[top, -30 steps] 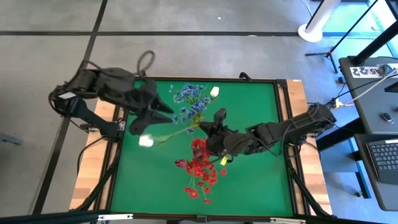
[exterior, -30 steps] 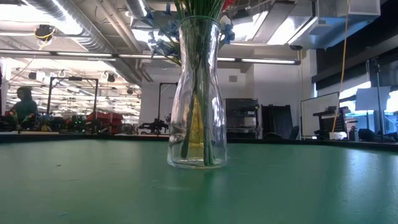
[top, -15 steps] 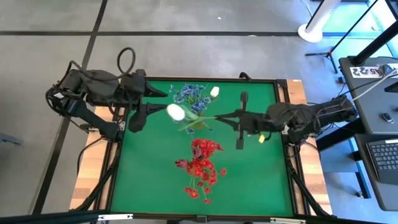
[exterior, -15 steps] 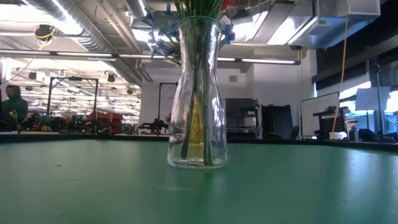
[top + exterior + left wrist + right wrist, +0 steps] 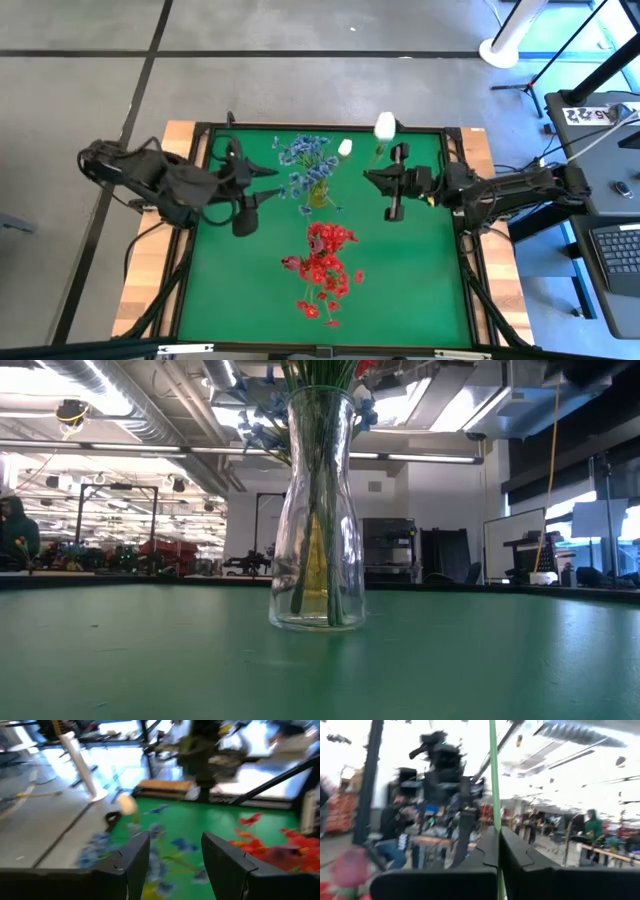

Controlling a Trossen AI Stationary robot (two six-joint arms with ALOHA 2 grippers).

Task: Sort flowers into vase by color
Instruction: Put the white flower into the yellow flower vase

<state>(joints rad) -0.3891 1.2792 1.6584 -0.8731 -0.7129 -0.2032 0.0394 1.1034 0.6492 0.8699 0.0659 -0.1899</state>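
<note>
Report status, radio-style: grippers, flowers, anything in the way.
Right gripper shut on white flower's stem, raised right of vase. Left gripper open, empty. Red flowers stand in clear vase. Path clear.

Setting: an open industrial robotics lab or workshop. Indicators: exposed silver ceiling ducts (image 5: 120, 395) and strip lighting overhead; polished grey concrete floor (image 5: 300, 90); green-surfaced worktop (image 5: 420, 290) in a black frame; black equipment racks (image 5: 390, 550); a side desk with a black keyboard (image 5: 615, 250); a person in a green hooded top (image 5: 15, 530) among distant benches.
</note>
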